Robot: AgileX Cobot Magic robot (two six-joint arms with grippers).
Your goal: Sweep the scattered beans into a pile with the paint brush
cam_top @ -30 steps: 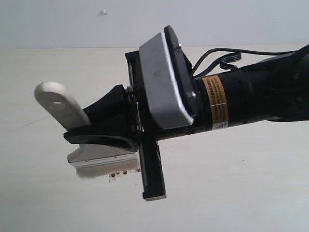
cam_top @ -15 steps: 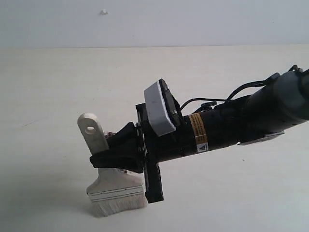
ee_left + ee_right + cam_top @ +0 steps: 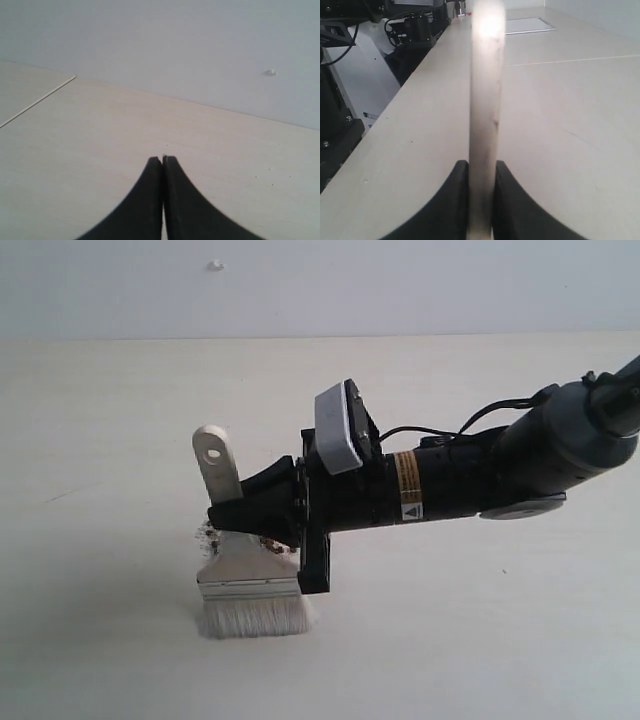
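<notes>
— What is lying on the worktop (image 3: 480, 640)?
— The beans (image 3: 207, 534) are sitting in a small cluster. The paint brush (image 3: 250, 585) is standing bristles-down on the pale surface, just at their 5 o'clock.
— Anything else?
— A thin dark scratch (image 3: 62, 495) is showing well apart, around the beans' 9 o'clock.

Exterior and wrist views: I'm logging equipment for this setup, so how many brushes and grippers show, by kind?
paint brush: 1
Grippers: 2, the right gripper holding the brush and the left gripper shut on nothing
Total: 3
</notes>
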